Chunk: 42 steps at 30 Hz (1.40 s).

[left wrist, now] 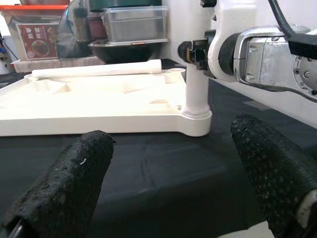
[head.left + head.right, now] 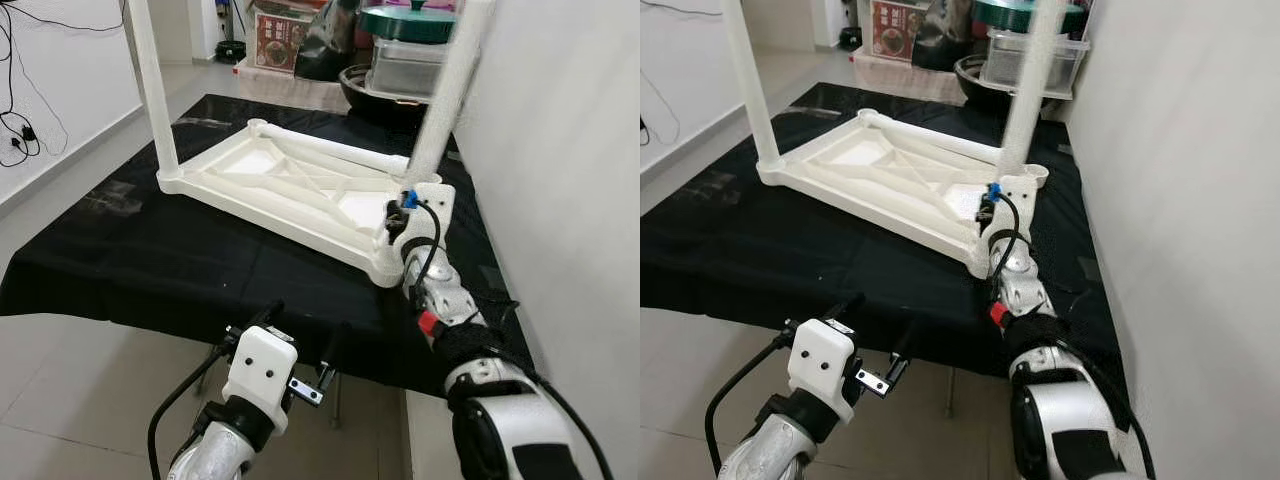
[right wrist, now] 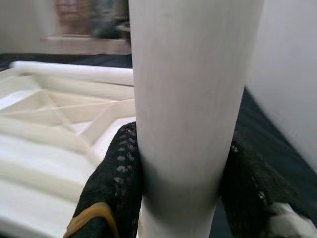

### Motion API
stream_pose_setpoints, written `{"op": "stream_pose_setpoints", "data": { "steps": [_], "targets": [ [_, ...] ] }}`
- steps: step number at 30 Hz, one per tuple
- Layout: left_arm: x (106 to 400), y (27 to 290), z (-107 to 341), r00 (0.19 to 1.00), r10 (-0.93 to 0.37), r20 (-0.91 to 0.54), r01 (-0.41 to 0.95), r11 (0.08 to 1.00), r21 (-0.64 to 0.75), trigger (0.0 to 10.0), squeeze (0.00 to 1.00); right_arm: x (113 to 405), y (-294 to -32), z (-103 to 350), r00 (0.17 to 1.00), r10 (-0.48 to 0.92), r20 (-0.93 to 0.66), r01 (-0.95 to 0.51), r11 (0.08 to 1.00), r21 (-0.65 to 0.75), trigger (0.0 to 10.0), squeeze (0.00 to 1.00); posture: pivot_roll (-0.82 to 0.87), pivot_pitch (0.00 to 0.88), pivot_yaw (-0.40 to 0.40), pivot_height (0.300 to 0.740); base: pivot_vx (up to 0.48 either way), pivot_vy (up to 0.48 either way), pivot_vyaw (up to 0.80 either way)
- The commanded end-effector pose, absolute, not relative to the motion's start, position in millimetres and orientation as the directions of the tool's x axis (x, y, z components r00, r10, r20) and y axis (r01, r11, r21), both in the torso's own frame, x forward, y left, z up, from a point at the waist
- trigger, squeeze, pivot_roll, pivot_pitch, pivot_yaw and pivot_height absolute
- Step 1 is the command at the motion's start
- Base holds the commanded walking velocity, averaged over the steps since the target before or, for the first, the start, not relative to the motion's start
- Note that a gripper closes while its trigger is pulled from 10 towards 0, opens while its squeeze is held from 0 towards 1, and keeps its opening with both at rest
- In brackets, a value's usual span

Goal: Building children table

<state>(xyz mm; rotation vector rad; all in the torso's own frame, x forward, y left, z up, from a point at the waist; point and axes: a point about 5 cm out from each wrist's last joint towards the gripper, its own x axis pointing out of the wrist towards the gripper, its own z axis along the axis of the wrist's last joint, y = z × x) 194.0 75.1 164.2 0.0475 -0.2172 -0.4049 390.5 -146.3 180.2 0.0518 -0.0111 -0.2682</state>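
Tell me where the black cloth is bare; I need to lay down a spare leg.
Bare: the black cloth between the upturned tabletop and the near edge. Crowded: the far end, with bins, and the corner where the right gripper clamps a leg.

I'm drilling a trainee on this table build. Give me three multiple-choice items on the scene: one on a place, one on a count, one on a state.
1. Where does the upside-down white plastic tabletop lie?
A. on the black cloth
B. on bare floor tiles
C. on a chair

2. How many white plastic table legs stand upright in its corners?
A. none
B. two
C. four

3. What is the right gripper doing?
A. hanging open
B. shut on a table leg
C. holding a cable

Answers:
1 A: the black cloth shows on every side of the tabletop.
2 B: the near right leg and the near left leg stand; another lies flat.
3 B: its fingers press both sides of the near right leg.
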Motion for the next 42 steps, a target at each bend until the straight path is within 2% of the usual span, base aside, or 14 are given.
{"op": "stream_pose_setpoints", "data": {
  "steps": [1, 3, 4, 5, 6, 10, 11, 19, 27, 32, 36, 37, 38, 42],
  "targets": [
    [194.6, 75.2, 159.7, 0.900, -0.399, 0.174, 0.387, 0.917, 0.096, 10.0, 0.00, 380.9, -158.7, 151.6, 0.915, -0.384, -0.123, 0.387, 0.922, 0.001, 0.0, 0.00, 0.11, 0.088, -0.103, 0.740, 0.000, 0.000, 0.00],
    [194.5, 75.2, 159.8, 0.900, -0.398, 0.175, 0.387, 0.917, 0.097, 10.0, 0.00, 381.4, -153.9, 153.9, 0.918, -0.377, -0.122, 0.383, 0.923, 0.028, 0.0, 0.00, 0.11, 0.089, -0.102, 0.740, 0.000, 0.000, 0.00],
    [194.5, 75.3, 159.8, 0.901, -0.398, 0.175, 0.386, 0.917, 0.097, 10.0, 0.00, 384.1, -145.7, 161.3, 0.936, -0.341, -0.090, 0.348, 0.933, 0.087, 10.0, 0.00, 0.11, 0.088, -0.103, 0.740, 0.000, 0.000, 0.00],
    [194.4, 75.4, 159.9, 0.901, -0.398, 0.175, 0.386, 0.917, 0.096, 10.0, 0.00, 385.9, -140.2, 166.8, 0.947, -0.316, -0.064, 0.322, 0.938, 0.127, 10.0, 0.00, 0.11, 0.088, -0.103, 0.740, 0.000, 0.000, 0.00],
    [194.4, 75.4, 159.8, 0.901, -0.398, 0.175, 0.386, 0.917, 0.096, 10.0, 0.00, 386.9, -133.9, 174.7, 0.961, -0.277, -0.004, 0.274, 0.949, 0.153, 10.0, 1.00, 0.11, 0.087, -0.103, 0.740, 0.000, 0.000, 0.00],
    [194.2, 75.1, 159.7, 0.900, -0.399, 0.176, 0.388, 0.917, 0.097, 10.0, 0.00, 387.3, -122.5, 188.7, 0.974, -0.184, 0.130, 0.166, 0.977, 0.136, 10.0, 1.00, 0.11, 0.080, -0.102, 0.740, 0.000, 0.000, 0.00],
    [194.2, 74.9, 159.7, 0.900, -0.400, 0.176, 0.388, 0.916, 0.097, 10.0, 0.00, 387.3, -117.6, 191.7, 0.978, -0.128, 0.167, 0.108, 0.986, 0.123, 10.0, 0.00, 0.11, 0.079, -0.103, 0.740, 0.000, 0.000, 0.00],
    [193.3, 74.1, 159.1, 0.899, -0.400, 0.178, 0.389, 0.916, 0.097, 10.0, 0.00, 389.0, -104.0, 195.1, 0.958, 0.197, 0.209, -0.237, 0.953, 0.190, 10.0, 0.00, 0.11, 0.068, -0.102, 0.740, 0.000, 0.000, 0.00],
    [192.9, 73.8, 158.6, 0.899, -0.401, 0.177, 0.390, 0.916, 0.099, 10.0, 0.00, 384.5, -101.4, 196.0, 0.647, 0.741, 0.177, -0.762, 0.626, 0.164, 10.0, 0.00, 0.12, 0.054, -0.108, 0.740, 0.000, 0.000, 0.00],
    [192.5, 73.7, 158.7, 0.898, -0.402, 0.179, 0.390, 0.915, 0.100, 10.0, 0.00, 377.8, -93.3, 194.0, 0.509, 0.849, 0.139, -0.861, 0.500, 0.099, 10.0, 0.00, 0.12, 0.052, -0.109, 0.740, 0.000, 0.000, 0.00],
    [192.4, 73.8, 158.9, 0.898, -0.402, 0.178, 0.389, 0.916, 0.101, 10.0, 0.00, 377.7, -82.8, 195.2, 0.501, 0.853, 0.148, -0.865, 0.497, 0.063, 9.7, 0.00, 0.12, 0.054, -0.109, 0.740, 0.000, 0.000, 0.00],
    [192.3, 73.8, 159.0, 0.898, -0.402, 0.178, 0.389, 0.916, 0.101, 10.0, 0.00, 379.4, -81.5, 195.9, 0.524, 0.838, 0.154, -0.851, 0.521, 0.063, 3.4, 0.00, 0.12, 0.055, -0.109, 0.740, 0.000, 0.000, 0.00],
    [192.4, 73.8, 159.2, 0.899, -0.401, 0.178, 0.389, 0.916, 0.101, 10.0, 0.00, 381.1, -80.5, 197.1, 0.552, 0.817, 0.167, -0.833, 0.549, 0.063, 0.0, 0.00, 0.12, 0.060, -0.108, 0.740, 0.000, 0.000, 0.00],
    [192.6, 73.9, 159.4, 0.899, -0.399, 0.178, 0.387, 0.917, 0.100, 10.0, 0.00, 385.7, -82.2, 198.6, 0.619, 0.766, 0.172, -0.783, 0.618, 0.065, 0.0, 0.00, 0.12, 0.061, -0.109, 0.740, 0.000, 0.000, 0.00]
  ]
}}
